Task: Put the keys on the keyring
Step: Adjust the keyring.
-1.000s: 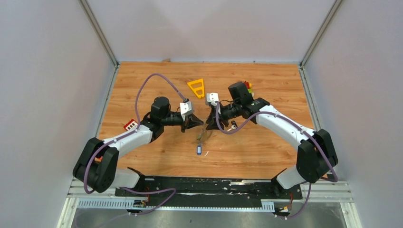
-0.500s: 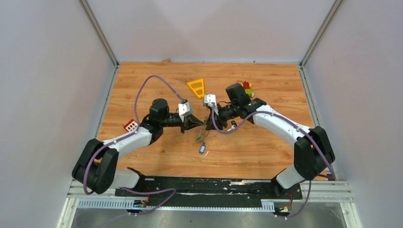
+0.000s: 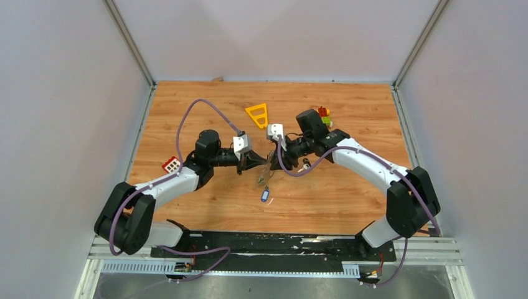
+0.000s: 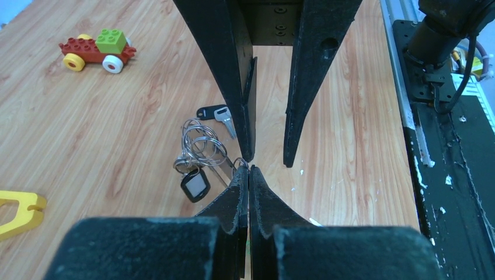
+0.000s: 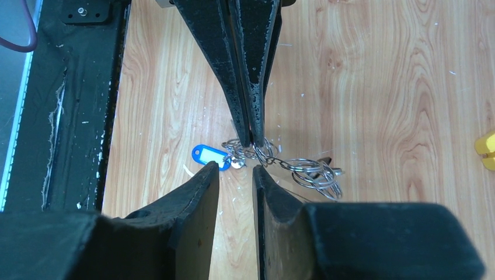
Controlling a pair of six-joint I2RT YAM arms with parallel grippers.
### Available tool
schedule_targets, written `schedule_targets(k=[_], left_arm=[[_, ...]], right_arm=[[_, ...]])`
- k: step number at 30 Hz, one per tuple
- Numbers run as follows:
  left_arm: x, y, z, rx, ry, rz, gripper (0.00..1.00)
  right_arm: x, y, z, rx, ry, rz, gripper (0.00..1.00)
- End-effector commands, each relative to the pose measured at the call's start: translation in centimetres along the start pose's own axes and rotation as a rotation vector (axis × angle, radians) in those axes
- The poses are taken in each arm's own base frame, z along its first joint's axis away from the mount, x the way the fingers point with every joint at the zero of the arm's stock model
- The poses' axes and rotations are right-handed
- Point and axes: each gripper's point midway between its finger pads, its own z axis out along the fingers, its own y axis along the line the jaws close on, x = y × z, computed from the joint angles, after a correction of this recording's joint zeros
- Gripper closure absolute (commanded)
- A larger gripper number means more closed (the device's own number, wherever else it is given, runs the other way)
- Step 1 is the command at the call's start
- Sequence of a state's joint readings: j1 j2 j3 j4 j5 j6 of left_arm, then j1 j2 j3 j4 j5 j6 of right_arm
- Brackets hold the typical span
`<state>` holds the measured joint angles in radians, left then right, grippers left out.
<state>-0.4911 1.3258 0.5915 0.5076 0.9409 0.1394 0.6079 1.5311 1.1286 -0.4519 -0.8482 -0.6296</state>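
A wooden table (image 3: 205, 205) boxed in by plain grey walls (image 3: 62, 124) carries two robot arms that meet tip to tip near its middle. At far left a small red-and-white block (image 3: 170, 165) sits beside the left arm's forearm. The left gripper (image 4: 249, 170) has its jaws pressed tight together, its tips down among a tangle of thin wire rings (image 5: 315, 172). It is pinching one of them. The keys (image 4: 194, 183) hang bunched above the wood from the left gripper's tips, a blue tag (image 5: 208, 155) trailing toward the near edge and a black-headed key (image 4: 217, 113) lying a little apart on the right arm's side. The keyring cannot be picked out with certainty among those silver loops. Facing it, the right gripper (image 5: 234, 169) stands with its jaws parted and bare wood showing in the gap. Behind the pair rest a yellow triangle frame (image 3: 257, 114) and, further right, a toy block car (image 4: 96, 48).
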Motion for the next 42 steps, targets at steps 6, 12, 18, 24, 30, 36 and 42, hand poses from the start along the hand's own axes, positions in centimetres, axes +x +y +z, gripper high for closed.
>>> schedule_targets(k=[6, 12, 18, 24, 30, 36, 42], left_arm=[[-1.5, -0.8, 0.3, 0.049, -0.039, 0.064, 1.00], [-1.8, -0.8, 0.3, 0.050, -0.047, 0.058, 1.00], [-1.8, -1.0, 0.2, 0.052, -0.049, 0.066, 1.00], [-1.9, -1.3, 0.1, 0.062, -0.055, 0.073, 1.00], [-1.8, -1.6, 0.0, 0.070, -0.058, 0.081, 1.00], [-1.6, -1.6, 0.0, 0.071, -0.057, 0.081, 1.00], [-1.4, -1.4, 0.1, 0.062, -0.053, 0.081, 1.00]], right_arm=[[-2.9, -0.2, -1.4, 0.091, -0.034, -0.179, 0.72], [-2.4, 0.5, -0.2, 0.063, -0.002, -0.197, 0.72], [-1.8, 0.4, 0.2, 0.061, 0.021, -0.201, 0.74], [-1.1, -0.2, 0.3, 0.082, 0.049, -0.213, 0.76], [-0.7, -0.6, 0.3, 0.098, 0.063, -0.212, 0.76], [-0.3, -0.6, 0.5, 0.096, 0.074, -0.211, 0.77], [-0.1, -0.1, 0.8, 0.066, 0.069, -0.201, 0.77]])
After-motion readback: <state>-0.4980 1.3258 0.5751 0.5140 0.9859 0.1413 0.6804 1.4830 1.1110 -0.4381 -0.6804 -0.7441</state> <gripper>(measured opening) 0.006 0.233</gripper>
